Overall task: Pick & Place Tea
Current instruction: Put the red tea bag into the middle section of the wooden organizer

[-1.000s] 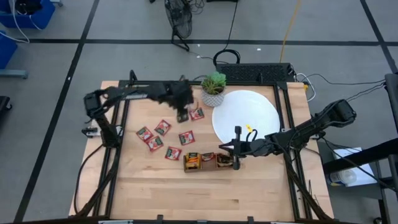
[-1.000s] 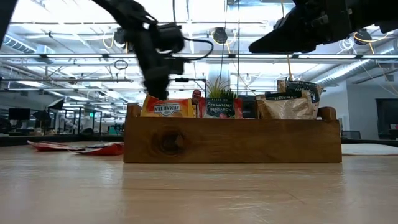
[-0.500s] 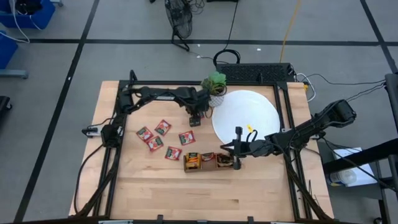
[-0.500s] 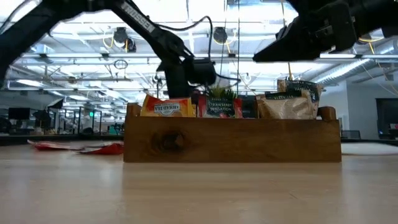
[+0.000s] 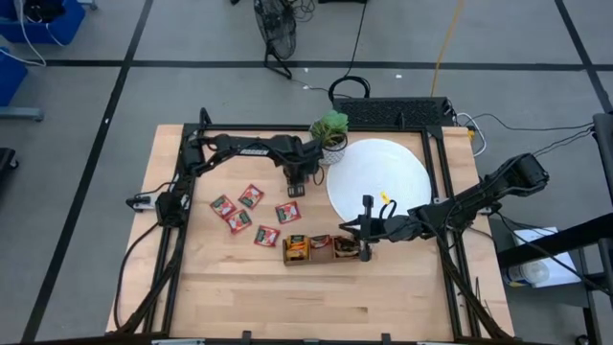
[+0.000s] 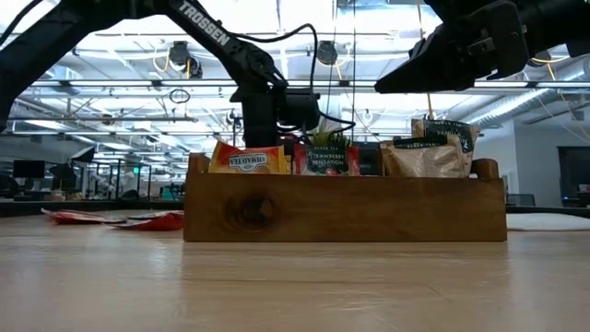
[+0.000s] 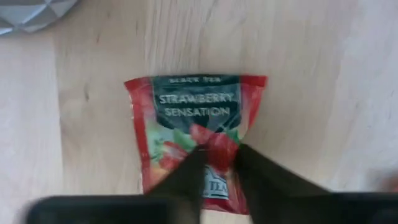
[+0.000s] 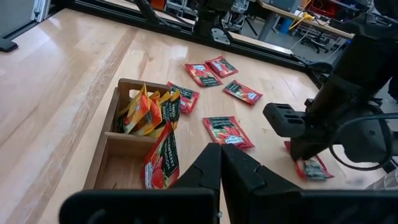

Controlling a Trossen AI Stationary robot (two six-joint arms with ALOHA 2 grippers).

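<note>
Left gripper is down on a red strawberry sachet lying flat on the counter by the potted plant, jaws pinched onto its middle. More red sachets lie scattered left of the wooden tray, which already has some stood up inside. Right gripper hangs over the tray's right end, jaws closed on nothing.
</note>
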